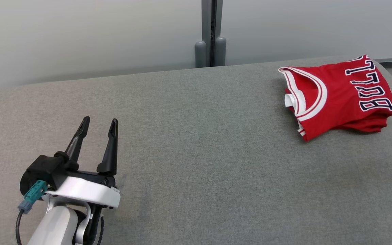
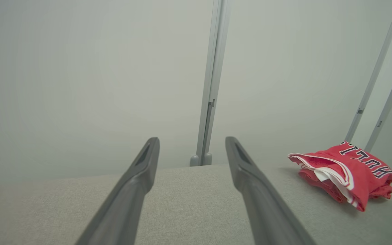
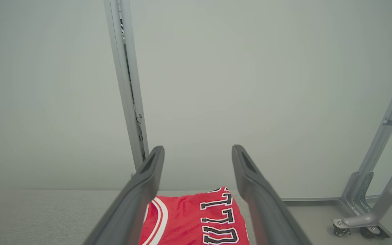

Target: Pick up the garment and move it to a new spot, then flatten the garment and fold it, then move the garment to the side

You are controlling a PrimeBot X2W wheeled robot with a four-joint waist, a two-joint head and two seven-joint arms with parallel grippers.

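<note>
Nearest the robot, the left hand hangs low over the near part of the table, well to the left of the grey post that stands behind the far edge. Its two dark fingers are spread wide, with bare cloth showing between them. A teal connector with a black cable sits on its white wrist.

From there a broad stretch of grey woven cover runs toward the post, smooth, with faint darker smudges just beside the left wrist.

The right hand is also spread and grips no cloth. In its own wrist view it looks level toward the wall over the red jersey, which shows through the gap between its fingers. The fingers do not touch the fabric.

The jersey lies folded into a compact bundle at the far right of the table, right of the post and close to the table's back edge and right end. Its white-and-red banded neckline faces toward the post, and dark white-edged letters run along the side away from it. A white inner label peeks out at the collar, and the lower layers stick out unevenly underneath.

Behind the post stands a pale wall panel. Well to the right of the post, past the table's end, a metal frame on castors rests on the floor.
</note>
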